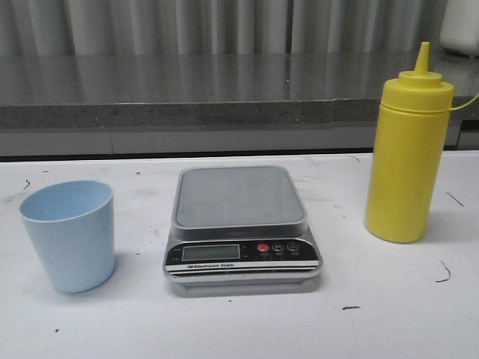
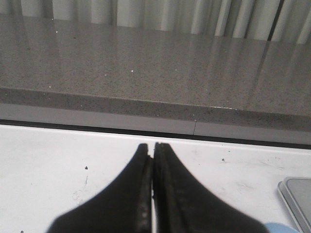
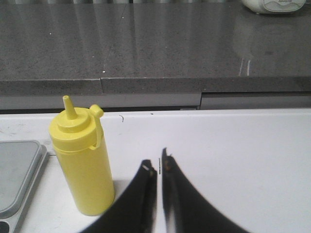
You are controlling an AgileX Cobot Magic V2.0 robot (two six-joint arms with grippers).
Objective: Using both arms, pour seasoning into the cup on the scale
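The yellow seasoning bottle (image 1: 408,149) stands upright on the white table at the right, cap off its nozzle and hanging by its tether. The pale blue cup (image 1: 70,233) stands upright at the left. The silver scale (image 1: 239,221) sits between them with nothing on its platform. No arm shows in the front view. My left gripper (image 2: 151,145) is shut and empty over the table; a corner of the scale (image 2: 297,194) and a sliver of the cup (image 2: 277,227) show beside it. My right gripper (image 3: 157,162) is shut and empty, held well back from the bottle (image 3: 80,158).
A grey stone counter ledge (image 1: 224,97) runs along the back of the table. A white appliance (image 1: 460,26) stands on it at the far right. The white table (image 1: 389,299) carries small dark marks.
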